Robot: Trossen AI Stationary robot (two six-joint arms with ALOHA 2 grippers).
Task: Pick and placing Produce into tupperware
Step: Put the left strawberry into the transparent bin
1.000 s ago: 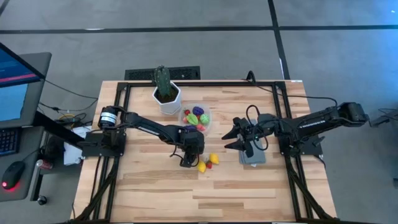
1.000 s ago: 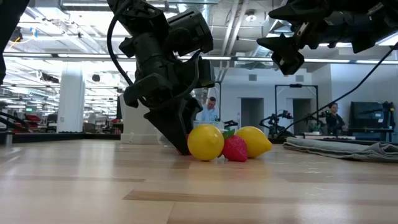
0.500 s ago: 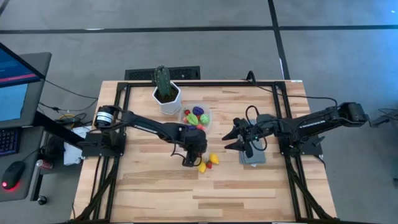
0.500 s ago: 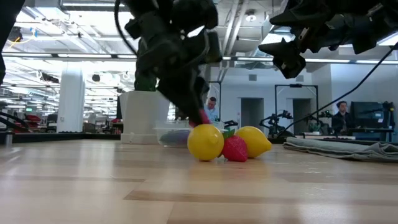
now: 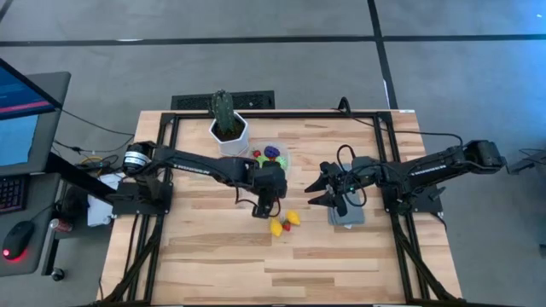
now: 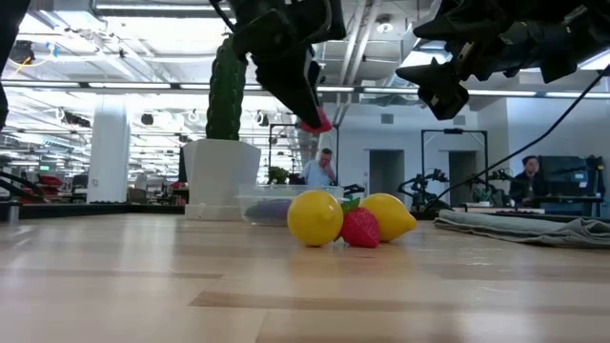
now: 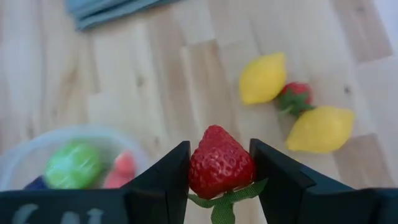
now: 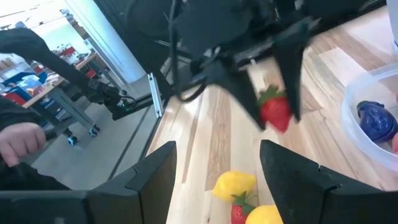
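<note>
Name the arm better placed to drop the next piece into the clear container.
Left: its pincer grips a strawberry beside the container. The right pincer hangs empty above the grey cloth.

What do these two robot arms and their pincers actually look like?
Both arms are dark, slim and jointed. The left arm has a silvery round collar near its base. The right arm has loose black cables looping near its wrist. The left gripper and right gripper each have two flat, angular black fingers.
</note>
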